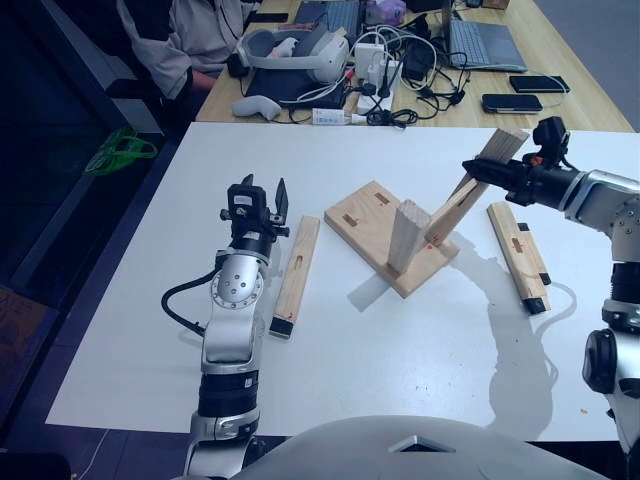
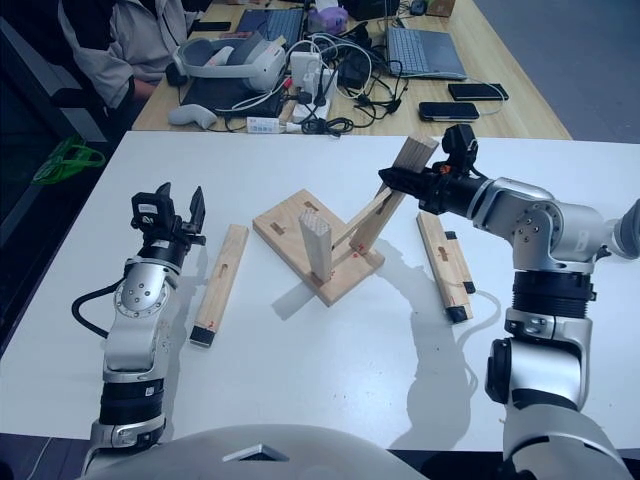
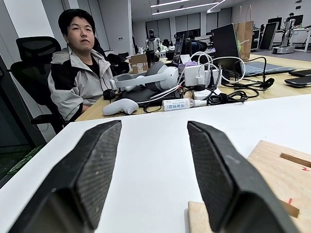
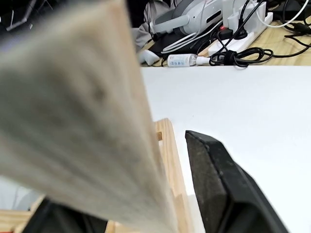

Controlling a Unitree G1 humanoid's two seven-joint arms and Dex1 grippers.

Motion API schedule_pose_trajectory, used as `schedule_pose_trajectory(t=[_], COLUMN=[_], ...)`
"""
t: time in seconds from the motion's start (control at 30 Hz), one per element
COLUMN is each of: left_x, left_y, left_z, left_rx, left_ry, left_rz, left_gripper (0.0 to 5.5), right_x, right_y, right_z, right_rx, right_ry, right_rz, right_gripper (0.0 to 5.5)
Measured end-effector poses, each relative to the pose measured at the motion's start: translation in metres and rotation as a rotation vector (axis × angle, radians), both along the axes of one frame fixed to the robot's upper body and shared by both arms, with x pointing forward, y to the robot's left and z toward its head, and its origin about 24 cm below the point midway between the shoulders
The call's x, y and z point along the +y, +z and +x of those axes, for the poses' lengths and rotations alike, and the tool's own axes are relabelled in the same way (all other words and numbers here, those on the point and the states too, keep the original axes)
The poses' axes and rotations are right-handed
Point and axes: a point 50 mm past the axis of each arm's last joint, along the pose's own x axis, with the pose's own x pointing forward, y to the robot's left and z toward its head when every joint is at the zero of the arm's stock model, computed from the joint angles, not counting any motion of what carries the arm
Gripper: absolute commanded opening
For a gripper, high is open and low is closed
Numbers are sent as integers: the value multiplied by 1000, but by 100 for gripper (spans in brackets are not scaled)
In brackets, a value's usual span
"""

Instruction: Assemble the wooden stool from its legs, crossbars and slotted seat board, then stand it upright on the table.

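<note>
Leg [image 1: 455, 208] tilted, foot on seat board [image 1: 362, 216] at worktop [image 1: 400, 350] centre, clenched in right claw [image 1: 482, 167], arm extended from 3 o'clock. Left claw [image 1: 262, 196] released, pointing forward at 9 o'clock beside flat leg [image 1: 297, 272].

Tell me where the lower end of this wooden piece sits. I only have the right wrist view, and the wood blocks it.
Observer: The tilted leg held in the right pincer leans with its lower end on the seat board, near the board's corner on the robot's right.
Operator: Report what stands in the board.
Observer: One upright leg stands in it, right beside the tilted one's lower end.
Operator: List the loose parts.
Observer: A flat leg on the right and a flat leg on the left lie on the table, one on either side of the board.
</note>
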Motion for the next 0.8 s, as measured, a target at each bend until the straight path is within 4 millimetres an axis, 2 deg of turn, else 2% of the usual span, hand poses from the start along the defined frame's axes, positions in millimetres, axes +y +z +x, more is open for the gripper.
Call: schedule_pose_trajectory(t=[0.2, 0.43, 0.63, 0.8], left_x=[0, 0, -1, 0], left_y=[0, -1, 2, 2], left_z=[0, 1, 3, 5], left_rx=[0, 0, -15, -16], left_ry=[-1, 3, -2, -2], left_rz=[0, -1, 0, 4], left_gripper=[253, 253, 253, 253], right_x=[2, -4, -4, 1], right_y=[5, -11, -16, -25], right_z=[-6, -25, -27, -23], right_rx=[-27, 4, -31, -94], right_ry=[7, 13, 4, 35], right_rz=[31, 32, 3, -194], right_gripper=[226, 226, 226, 226])
